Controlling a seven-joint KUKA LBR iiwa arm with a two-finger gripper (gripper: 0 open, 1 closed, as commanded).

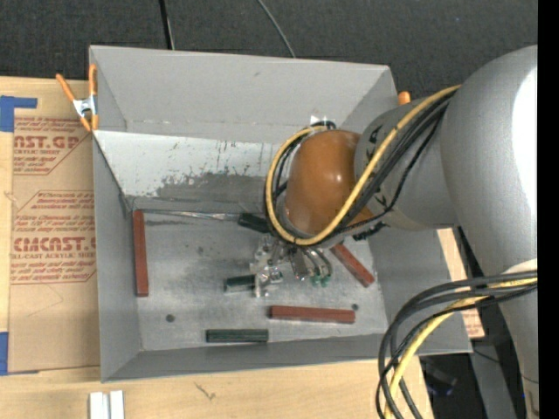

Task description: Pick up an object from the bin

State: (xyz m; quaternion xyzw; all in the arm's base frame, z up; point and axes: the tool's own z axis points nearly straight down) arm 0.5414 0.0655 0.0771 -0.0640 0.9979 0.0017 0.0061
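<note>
My gripper [266, 273] reaches down near the middle of the bin floor, below the orange wrist cover. Its metal fingertips sit at the right end of a small dark green stick [236, 283] lying flat there. I cannot make out whether the stick is between the fingers. A reddish-brown stick [312, 314] lies just below the gripper, towards the front right. Another short reddish-brown stick [354, 264] lies at an angle to the gripper's right, partly under the wrist.
A long reddish-brown stick [140, 253] lies upright along the left wall. A dark green stick [237, 336] lies at the front edge of the floor. A thin dark rod [251, 221] sticks out behind the wrist. The arm covers the bin's right side.
</note>
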